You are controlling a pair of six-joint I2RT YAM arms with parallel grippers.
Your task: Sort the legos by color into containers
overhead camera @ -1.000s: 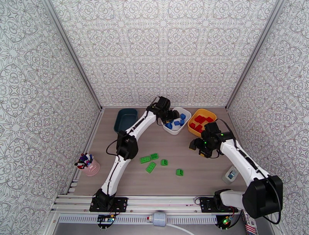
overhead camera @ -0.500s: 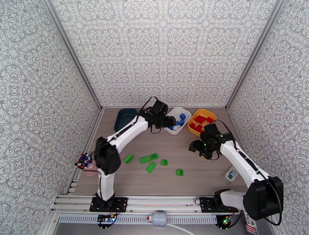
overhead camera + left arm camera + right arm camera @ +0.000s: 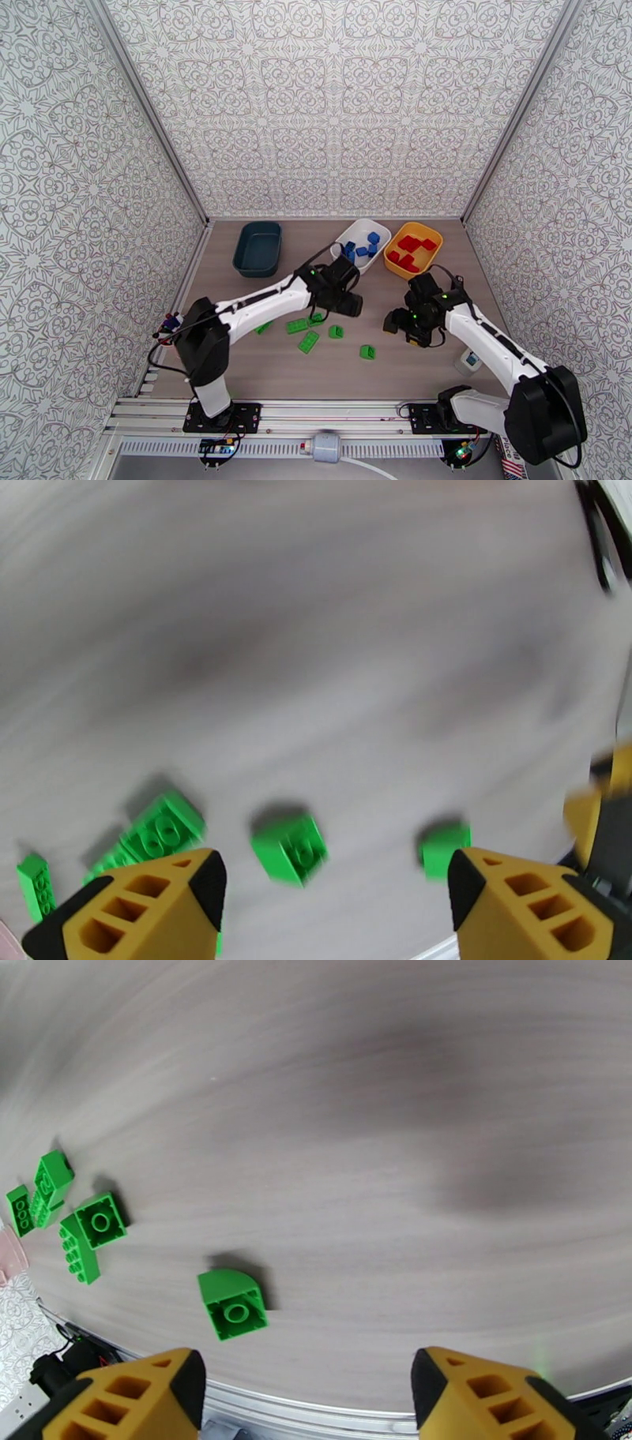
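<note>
My left gripper [image 3: 350, 302] hangs low on the near side of the white tub [image 3: 357, 234], jaws wide apart, nothing in them. In my left wrist view that gripper [image 3: 336, 875] frames bare table [image 3: 316, 638], and green bricks [image 3: 288, 847] lie just past my fingertips. That picture is smeared, so I make it at least five of them there, but I won't swear to it.

My right gripper [image 3: 393, 322] sits nearer than the white tub and off to its right, spread open too, and empty. From the right wrist, the gripper [image 3: 306, 1370] straddles open table. One of the green bricks [image 3: 231, 1303] lies just ahead of my left finger, not touching it, and more are scattered further left.

Now the sorting. Blue bricks [image 3: 361, 251] are in the white tub. The yellow tub [image 3: 389, 254] stands just beside the white tub on its right, with red bricks [image 3: 411, 243] in it. The teal tub [image 3: 257, 246] stands well to the left of the white tub. From above I count six green bricks [image 3: 308, 341] loose on the table, on the near side of the white tub and well apart from it, most of them left of my left gripper. A pink cup [image 3: 170, 328] sits far off to the near left of the white tub, partly behind my left elbow
</note>
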